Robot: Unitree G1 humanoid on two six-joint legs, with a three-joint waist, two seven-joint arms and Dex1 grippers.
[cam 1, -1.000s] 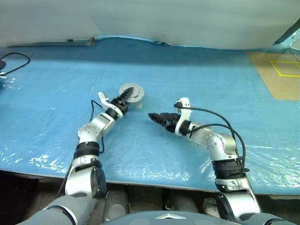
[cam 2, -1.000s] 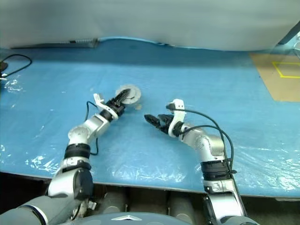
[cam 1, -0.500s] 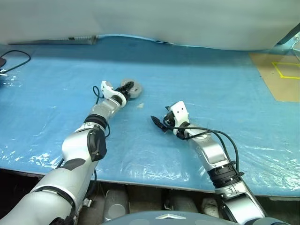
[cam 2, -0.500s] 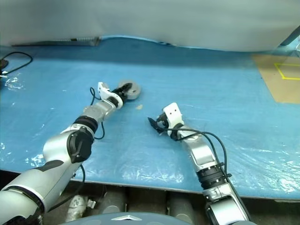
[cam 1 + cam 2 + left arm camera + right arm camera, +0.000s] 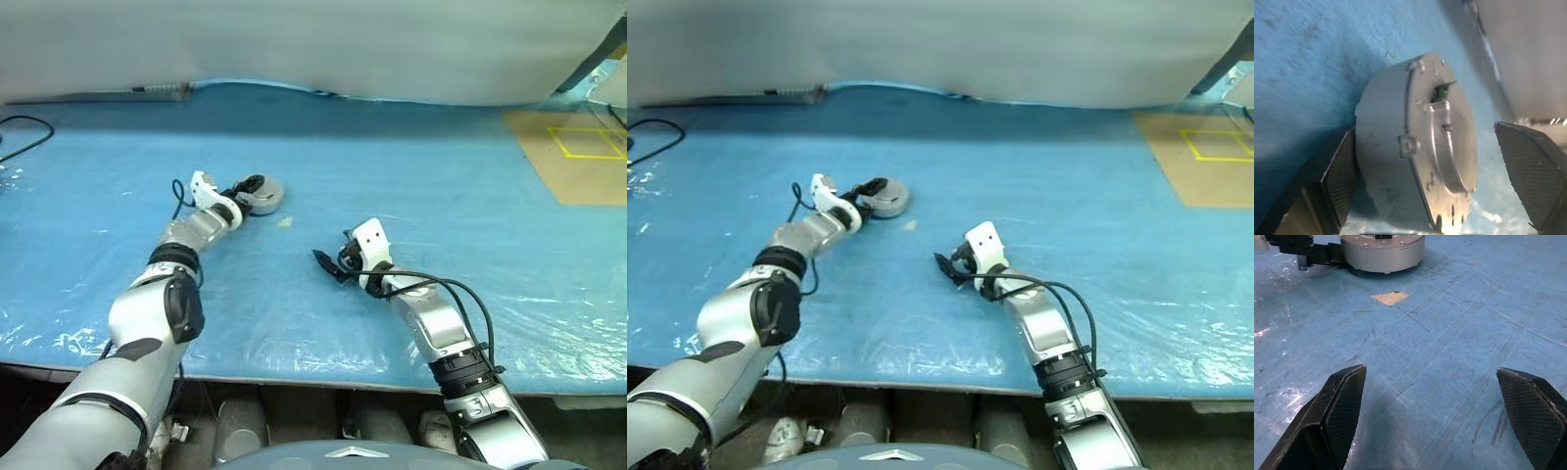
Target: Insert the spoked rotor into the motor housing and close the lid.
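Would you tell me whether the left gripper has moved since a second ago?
Yes: the left gripper has shifted leftward, farther from the small tan scrap.

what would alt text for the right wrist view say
The right hand hangs open over the bare blue table cover, its two black fingers spread wide with nothing between them. Farther off sits the round silver motor housing, with a small tan scrap lying in front of it.

Only the motor housing [image 5: 263,195], left tool [image 5: 246,186] and small tan scrap break up the blue surface [image 5: 441,186], plenty of room everywhere else.
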